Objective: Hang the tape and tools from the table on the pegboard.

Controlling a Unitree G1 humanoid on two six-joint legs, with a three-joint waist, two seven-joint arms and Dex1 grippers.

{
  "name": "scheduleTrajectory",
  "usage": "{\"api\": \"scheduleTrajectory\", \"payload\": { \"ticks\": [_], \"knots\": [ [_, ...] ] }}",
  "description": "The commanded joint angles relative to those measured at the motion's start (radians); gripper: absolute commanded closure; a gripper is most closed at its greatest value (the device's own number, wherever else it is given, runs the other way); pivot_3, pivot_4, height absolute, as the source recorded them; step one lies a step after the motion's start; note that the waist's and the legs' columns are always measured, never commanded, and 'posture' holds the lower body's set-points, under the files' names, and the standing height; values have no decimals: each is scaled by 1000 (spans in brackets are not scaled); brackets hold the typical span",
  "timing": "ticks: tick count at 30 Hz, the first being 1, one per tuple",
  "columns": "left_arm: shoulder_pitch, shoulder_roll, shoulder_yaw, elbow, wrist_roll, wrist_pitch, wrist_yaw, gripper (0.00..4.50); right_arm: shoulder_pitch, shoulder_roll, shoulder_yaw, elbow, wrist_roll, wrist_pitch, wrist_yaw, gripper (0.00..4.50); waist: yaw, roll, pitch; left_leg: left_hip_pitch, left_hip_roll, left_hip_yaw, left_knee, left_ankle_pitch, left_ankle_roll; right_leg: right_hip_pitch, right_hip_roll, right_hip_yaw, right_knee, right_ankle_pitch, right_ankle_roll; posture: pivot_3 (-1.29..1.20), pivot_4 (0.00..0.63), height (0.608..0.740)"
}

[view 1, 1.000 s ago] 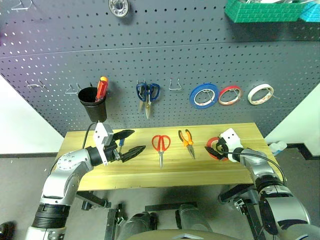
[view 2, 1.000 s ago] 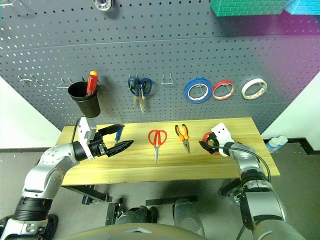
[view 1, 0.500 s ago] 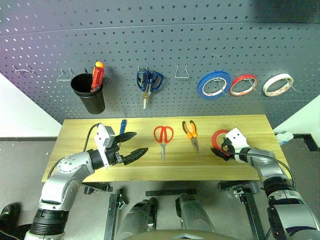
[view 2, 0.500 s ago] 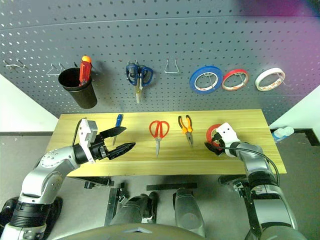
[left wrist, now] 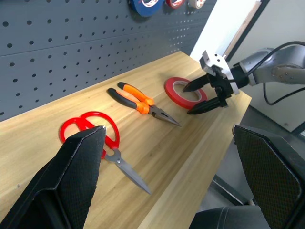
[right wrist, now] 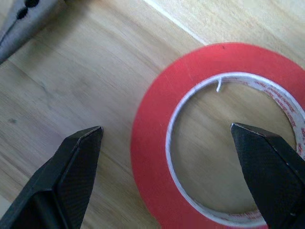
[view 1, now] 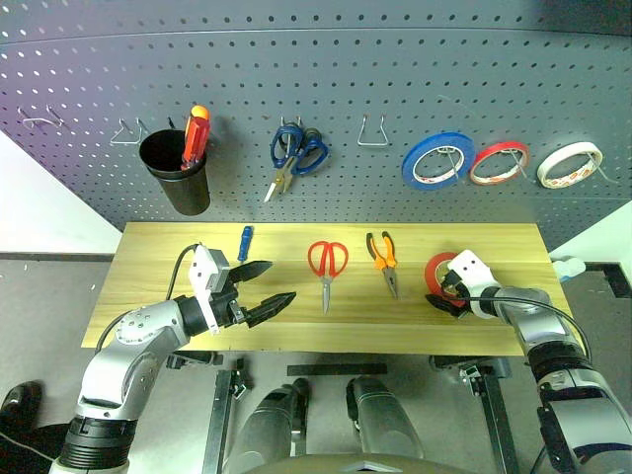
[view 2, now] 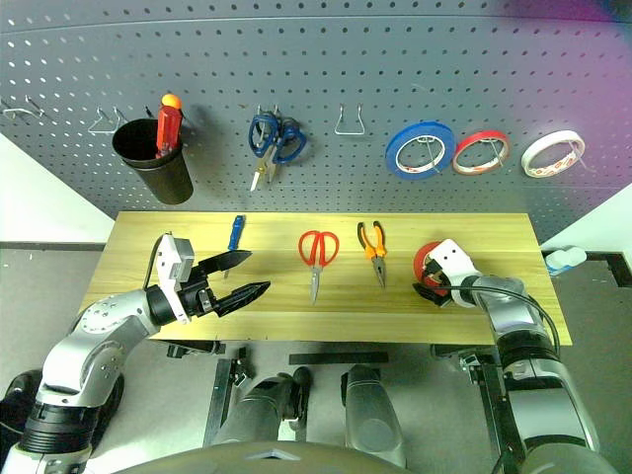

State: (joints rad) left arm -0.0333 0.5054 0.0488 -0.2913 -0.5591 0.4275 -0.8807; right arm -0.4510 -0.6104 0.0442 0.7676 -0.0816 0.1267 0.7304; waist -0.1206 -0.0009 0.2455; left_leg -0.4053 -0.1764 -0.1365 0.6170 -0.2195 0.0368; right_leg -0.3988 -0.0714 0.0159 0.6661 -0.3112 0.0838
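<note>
The red tape [view 1: 437, 269] lies flat on the table's right part. My right gripper [view 1: 443, 294] stands open just above it. In the right wrist view one finger [right wrist: 267, 171] is over the tape's [right wrist: 152, 143] hole and the other over the wood outside the roll. The red-handled scissors [view 1: 327, 262] and the orange-and-black pliers [view 1: 383, 255] lie mid-table. A small blue screwdriver [view 1: 244, 241] lies further left. My left gripper [view 1: 281, 280] hovers open and empty near the screwdriver, pointing right. Behind the table rises the dark pegboard [view 1: 346, 79].
On the pegboard hang a black cup [view 1: 185, 183] with a red-and-yellow screwdriver, blue scissors [view 1: 296, 153], a blue roll [view 1: 436, 162], a red roll [view 1: 499, 162] and a white roll [view 1: 570, 164]. Empty wire hooks [view 1: 371, 133] sit between them. The wooden table [view 1: 148, 267] has bare wood at its left.
The whole picture has shifted as the camera tipped downward. My right gripper has tilted a little over the red tape, still open. The left gripper has moved down a little.
</note>
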Motion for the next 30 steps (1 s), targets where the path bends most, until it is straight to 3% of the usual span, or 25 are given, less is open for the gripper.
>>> {"api": "scheduleTrajectory", "payload": {
  "ticks": [1, 15, 19, 27, 30],
  "knots": [
    [-4, 9, -6, -31, 1, -24, -17, 41, 5, -26, 7, -21, -14, 13, -3, 0, 0, -1, 1, 0, 0, 0, 0, 0, 0, 0, 0, 0, 0, 0, 0, -225, 291, 740],
    [-24, 86, 1, -65, -13, -42, -108, 41, 15, -22, 21, -18, -16, 28, 18, 0, -1, -1, 1, 0, 0, 0, 1, 0, 0, 0, 0, 0, 0, 0, 1, -224, 265, 740],
    [-23, 95, 9, -76, -35, -43, -119, 0, 16, -19, 29, -8, -21, 29, 26, 883, 0, -1, 1, 0, 0, 0, 1, 0, 0, 0, 0, 0, 0, 1, 1, -221, 263, 740],
    [2, 101, 18, -102, -36, -64, -144, 0, 8, -20, 44, 7, -26, 16, 27, 3635, 0, -2, 1, 0, 0, 0, 2, 0, 0, 1, 0, 0, 0, 1, 1, -215, 256, 740],
    [3, 104, 20, -106, -32, -72, -146, 0, 1, -16, 42, 12, -22, 13, 27, 3825, 0, -2, 1, 0, 0, 0, 2, 0, 0, 1, 0, 0, 0, 1, 1, -215, 254, 740]
  ]
}}
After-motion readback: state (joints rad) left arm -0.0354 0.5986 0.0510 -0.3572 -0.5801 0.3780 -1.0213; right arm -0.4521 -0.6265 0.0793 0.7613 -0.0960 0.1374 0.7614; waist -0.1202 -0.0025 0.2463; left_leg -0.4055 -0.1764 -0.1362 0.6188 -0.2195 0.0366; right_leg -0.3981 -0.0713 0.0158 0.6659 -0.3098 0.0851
